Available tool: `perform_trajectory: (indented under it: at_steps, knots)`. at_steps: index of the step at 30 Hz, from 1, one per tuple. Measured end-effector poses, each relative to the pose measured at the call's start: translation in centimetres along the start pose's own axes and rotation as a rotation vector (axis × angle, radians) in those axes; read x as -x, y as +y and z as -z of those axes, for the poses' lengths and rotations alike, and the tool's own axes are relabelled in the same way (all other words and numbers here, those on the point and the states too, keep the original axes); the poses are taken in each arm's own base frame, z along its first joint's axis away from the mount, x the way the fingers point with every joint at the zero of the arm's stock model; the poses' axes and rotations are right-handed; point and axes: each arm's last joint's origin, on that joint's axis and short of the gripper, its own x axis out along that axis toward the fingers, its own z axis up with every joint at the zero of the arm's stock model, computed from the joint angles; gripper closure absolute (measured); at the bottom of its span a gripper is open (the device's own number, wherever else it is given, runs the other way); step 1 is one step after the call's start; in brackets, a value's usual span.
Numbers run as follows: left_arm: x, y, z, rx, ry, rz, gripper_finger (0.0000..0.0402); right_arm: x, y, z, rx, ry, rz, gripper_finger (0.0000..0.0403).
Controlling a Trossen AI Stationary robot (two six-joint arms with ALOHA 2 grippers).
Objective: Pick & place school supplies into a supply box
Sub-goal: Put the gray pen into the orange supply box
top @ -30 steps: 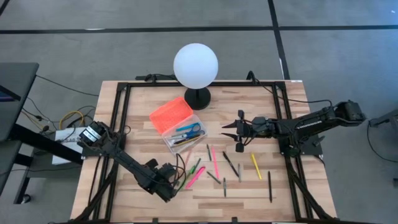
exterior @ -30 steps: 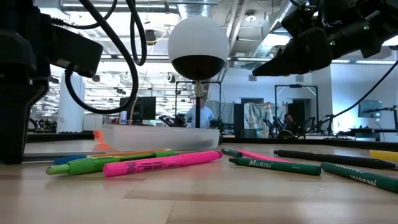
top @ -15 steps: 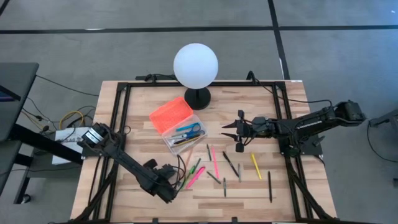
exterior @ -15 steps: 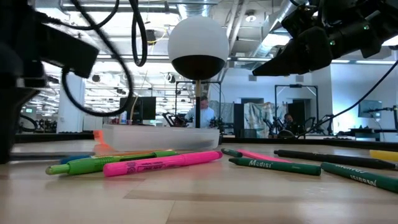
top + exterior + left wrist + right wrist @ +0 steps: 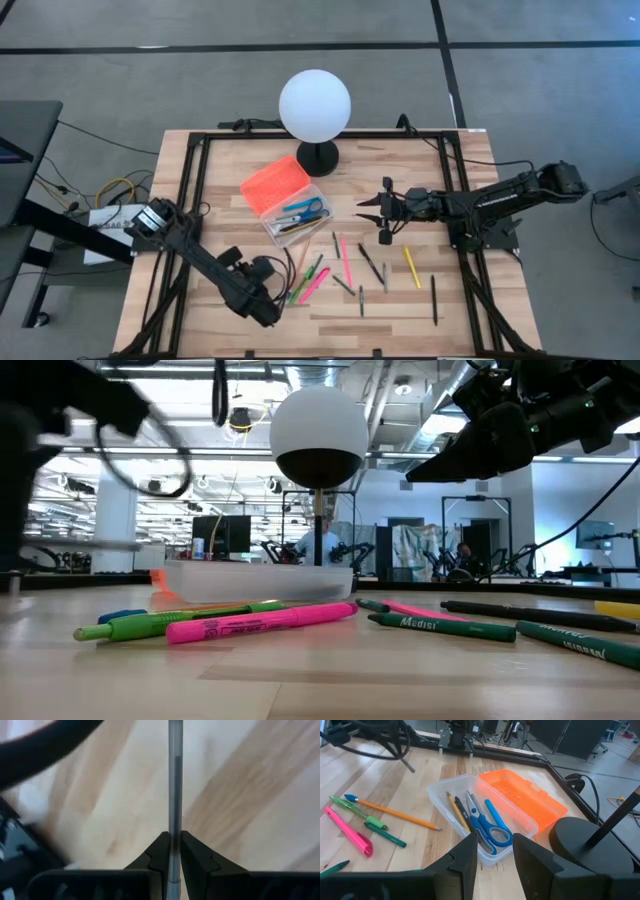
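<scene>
Near the table's [image 5: 400, 310] left front, a thin grey pen [image 5: 174, 795] is held by the left gripper [image 5: 268, 272], ready for carrying to the supply box [image 5: 288, 200].
Left fingers [image 5: 195, 857] are closed tight on the grey pen, seen clamped between them in the left wrist view; the pen is judged lifted clear of the wood. The supply box is lying open near the table's middle, orange lid [image 5: 522, 797] folded back, blue scissors [image 5: 490, 822] and some pencils inside already. Remaining pens and markers [image 5: 345, 262] are scattered right of the left gripper. The right gripper [image 5: 372, 214] is parked above the table just right of the box, fingers apart, nothing held. For a clean drop, the pen should be turned parallel to the box's long side, kept low over the clear body, released only once fully inside the rim.
</scene>
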Motion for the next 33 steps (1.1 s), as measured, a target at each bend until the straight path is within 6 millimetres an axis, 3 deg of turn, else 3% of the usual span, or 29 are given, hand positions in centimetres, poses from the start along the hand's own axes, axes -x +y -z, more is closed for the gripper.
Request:
perform_trajectory:
  at_steps: [8,22,27,33]
  knots:
    - [1.3,1.3,-3.6,0.003,-0.169,-0.074,0.0372,0.0,0.0,0.0,-0.01,-0.003,0.001,0.0285]
    - [-1.5,5.1,-13.6,-0.076,-0.247,-0.094,0.0372,0.0,0.1,0.4,-0.053,0.039,-0.007,0.0285]
    - [-2.4,6.6,-16.0,-0.083,-0.251,-0.083,0.0372,0.0,0.1,0.6,-0.05,0.063,-0.011,0.0285]
    - [-3.1,8.0,-17.4,-0.105,-0.231,-0.097,0.0372,0.0,0.2,0.9,-0.045,0.09,-0.016,0.0285]
